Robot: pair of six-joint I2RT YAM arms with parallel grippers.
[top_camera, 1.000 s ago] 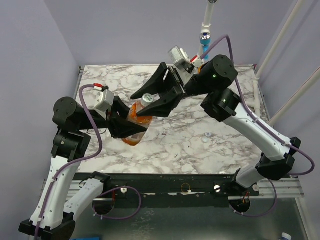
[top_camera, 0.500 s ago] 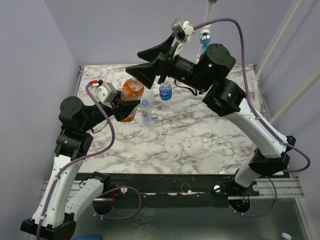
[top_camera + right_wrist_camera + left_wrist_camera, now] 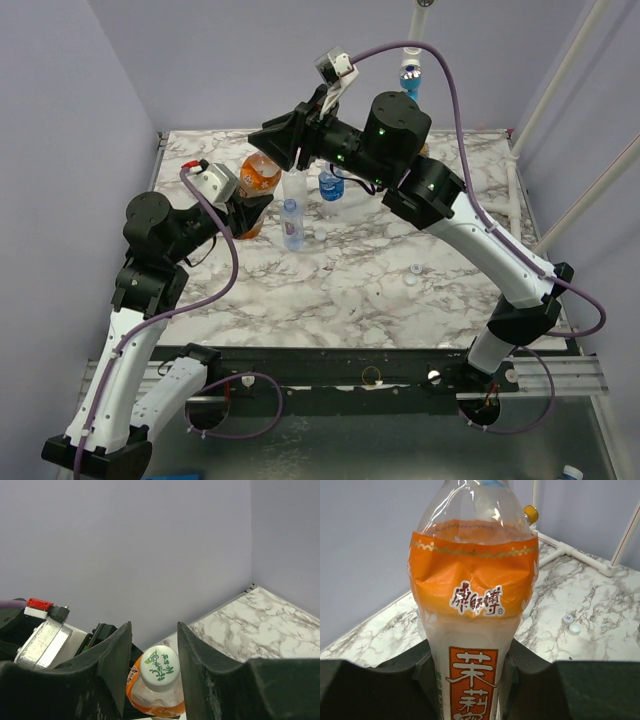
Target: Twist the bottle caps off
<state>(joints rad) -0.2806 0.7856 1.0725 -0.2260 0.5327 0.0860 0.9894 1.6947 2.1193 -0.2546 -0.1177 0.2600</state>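
Left wrist view first: the left claw (image 3: pixel 470 652) is pressed tight on the orange bottle (image 3: pixel 472 580), one dark finger on each flank of its lower body, and the bottle stands upright between them. Its top runs out of this picture, so no cap shows here. Off to the claw's right, well apart on the marble table (image 3: pixel 600 645), lie two loose caps (image 3: pixel 568 618), just beside each other. Farther back there's an orange pipe fitting (image 3: pixel 531 514).

Over to the right wrist view, and here is what the other one misses: the bottle's white cap (image 3: pixel 160 666), green print on top, on the neck and sitting right between the fingers of the right claw (image 3: pixel 154 630). That claw is only narrowly spread. A gap shows on one side of the cap, while the other finger runs along its edge; whether it touches, I cannot tell.

From above, the right claw hangs over the bottle top, directly above the left claw's grip. Just to the right of the left claw stand a slim bottle (image 3: pixel 292 222) and, beyond it, a blue-labelled bottle (image 3: pixel 331 187).

The count: two claws, four bottles I can make out, three loose caps, one cap on the orange bottle.
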